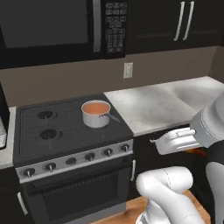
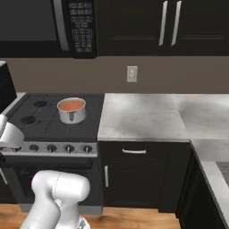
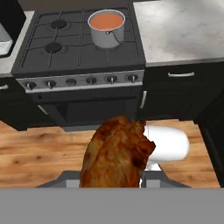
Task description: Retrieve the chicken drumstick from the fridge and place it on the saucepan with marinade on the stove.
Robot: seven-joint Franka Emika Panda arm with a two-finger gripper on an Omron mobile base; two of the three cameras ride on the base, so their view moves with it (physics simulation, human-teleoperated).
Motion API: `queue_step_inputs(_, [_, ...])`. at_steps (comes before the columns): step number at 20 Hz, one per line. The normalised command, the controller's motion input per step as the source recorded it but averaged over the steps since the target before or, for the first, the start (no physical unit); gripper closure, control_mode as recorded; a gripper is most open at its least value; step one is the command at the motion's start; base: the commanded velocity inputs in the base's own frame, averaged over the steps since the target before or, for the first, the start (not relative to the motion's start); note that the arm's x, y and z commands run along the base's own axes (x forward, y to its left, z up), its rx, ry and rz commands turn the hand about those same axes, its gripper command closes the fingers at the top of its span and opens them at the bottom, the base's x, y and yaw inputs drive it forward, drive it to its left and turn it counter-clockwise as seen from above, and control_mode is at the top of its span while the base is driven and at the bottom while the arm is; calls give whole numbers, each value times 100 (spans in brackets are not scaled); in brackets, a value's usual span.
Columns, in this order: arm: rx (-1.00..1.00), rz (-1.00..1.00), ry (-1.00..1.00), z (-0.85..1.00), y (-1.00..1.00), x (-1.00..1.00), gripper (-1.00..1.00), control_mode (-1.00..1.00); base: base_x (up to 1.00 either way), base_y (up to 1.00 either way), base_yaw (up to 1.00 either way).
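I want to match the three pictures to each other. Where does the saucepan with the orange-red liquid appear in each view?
Left base view: the saucepan stands on the stove's front right burner, left of centre.
Right base view: upper left, on the same burner.
Hand view: top centre, beyond the chicken drumstick.
Shared landmark: the row of front knobs.

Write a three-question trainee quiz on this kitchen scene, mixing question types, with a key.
1. True or false: the small round light-grey metal saucepan sits on a front burner of the black gas stove.
2. What colour liquid fills the saucepan?
3. The tool holds: A) the reddish-brown chicken drumstick; B) a can; C) nothing.

Key: 1 true, it is on the front right burner; 2 orange-red; 3 A.
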Motion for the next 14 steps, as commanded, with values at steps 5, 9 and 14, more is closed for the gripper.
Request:
queue_step_inputs(5, [0, 0, 0, 0, 0, 0, 100, 100, 96, 0, 3])
queue_step_inputs(9, [0, 0, 0, 0, 0, 0, 100, 100, 55, -4, 5])
queue_step_inputs(14, [0, 0, 0, 0, 0, 0, 100, 100, 38, -3, 7])
